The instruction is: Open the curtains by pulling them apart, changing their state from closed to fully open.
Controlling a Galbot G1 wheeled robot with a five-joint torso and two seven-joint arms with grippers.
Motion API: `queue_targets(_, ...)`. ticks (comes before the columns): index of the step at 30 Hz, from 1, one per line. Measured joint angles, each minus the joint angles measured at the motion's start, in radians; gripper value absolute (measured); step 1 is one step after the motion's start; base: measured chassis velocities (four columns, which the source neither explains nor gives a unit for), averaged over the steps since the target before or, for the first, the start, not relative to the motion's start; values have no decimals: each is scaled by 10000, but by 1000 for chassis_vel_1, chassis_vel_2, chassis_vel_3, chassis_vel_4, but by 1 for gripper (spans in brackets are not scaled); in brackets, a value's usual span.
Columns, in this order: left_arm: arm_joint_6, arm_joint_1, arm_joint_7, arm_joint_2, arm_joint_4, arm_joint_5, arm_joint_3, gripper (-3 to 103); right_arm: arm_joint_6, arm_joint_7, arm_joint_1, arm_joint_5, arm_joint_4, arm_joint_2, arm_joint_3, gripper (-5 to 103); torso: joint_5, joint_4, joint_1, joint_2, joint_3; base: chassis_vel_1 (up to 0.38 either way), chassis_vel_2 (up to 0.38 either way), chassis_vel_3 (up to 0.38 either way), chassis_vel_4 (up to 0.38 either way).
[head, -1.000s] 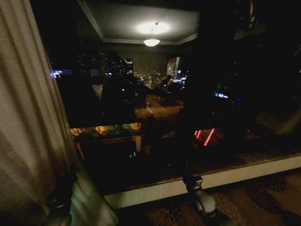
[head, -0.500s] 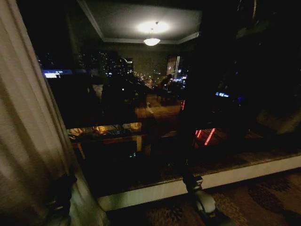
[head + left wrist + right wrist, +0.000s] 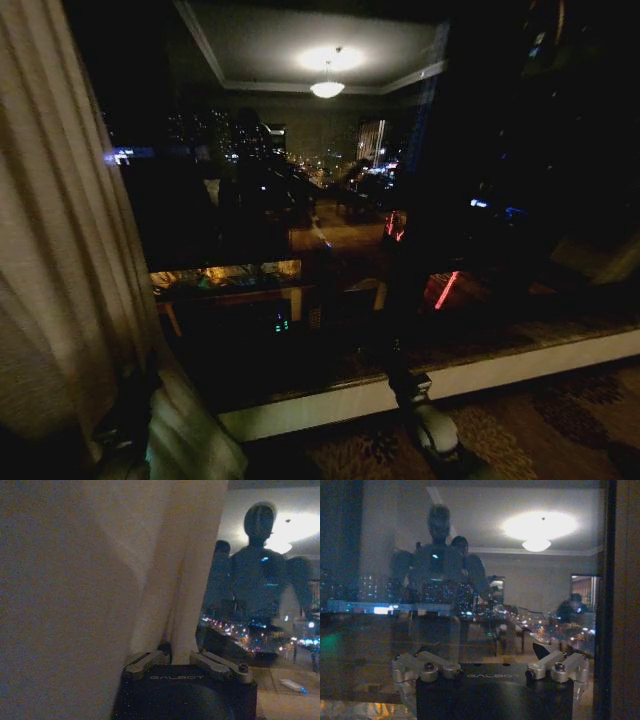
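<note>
Dark window glass (image 3: pixel 300 220) spans the scene in the head view, mirroring a lit ceiling lamp (image 3: pixel 325 88) and city lights beyond, with a pale sill (image 3: pixel 480 375) along its foot and patterned carpet (image 3: pixel 540 430) below. One of the curtains (image 3: pixel 60 250), a sheer cream panel with soft pleats, hangs bunched at the far left of the window, falling to the floor. What lies at the right edge of the window is too dark to make out.

Low on the left, the left gripper (image 3: pixel 128 405) sits pressed against the edge of that gathered fabric. From the left wrist view, the left gripper (image 3: pixel 172 655) has a fold of the curtain (image 3: pixel 100 580) running down between its fingers (image 3: pixel 147 661), which appear closed on the cloth, though the dim light makes the grip hard to confirm. Beside the fabric, the glass (image 3: pixel 265 605) reflects the robot's own torso and head.

Near the sill at the lower middle, the right gripper (image 3: pixel 425 420) hangs in front of the bare pane, well apart from the curtain. In the right wrist view, the right gripper (image 3: pixel 492 667) faces the glass (image 3: pixel 470 580) with its fingers (image 3: pixel 415 667) spread wide apart and nothing between them; a dark frame (image 3: pixel 620 600) stands just beside it.
</note>
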State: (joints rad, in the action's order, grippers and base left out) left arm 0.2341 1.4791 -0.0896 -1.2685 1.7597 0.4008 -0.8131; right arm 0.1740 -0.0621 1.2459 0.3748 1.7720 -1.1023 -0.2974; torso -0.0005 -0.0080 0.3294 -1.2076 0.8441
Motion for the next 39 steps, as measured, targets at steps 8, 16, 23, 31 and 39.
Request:
queue_targets(8,-155,-164,-290,241,-231,446,-287,0,0,0,0,0,-1,4,-1,100,6,-2,2,3,3,0,0,0,0)
queue_targets(16,-190,-519,-729,549,-1052,539,-1076,0,0,0,0,0,-1,2,-1,100,4,0,1,2,1,0,0,0,0)
queue_targets(23,-73,-895,-980,1049,-2198,604,-1796,0,0,-1,0,0,-1,3,-1,100,3,0,2,3,2,0,0,0,0)
queue_targets(31,295,-1806,-1302,2036,-4467,349,-2332,0,0,0,0,0,-1,3,0,100,4,2,1,1,1,0,0,0,0)
queue_targets(39,524,-2375,-1481,2852,-5854,160,-2615,0,0,0,0,0,-1,2,0,100,0,2,2,2,3,0,0,0,0)
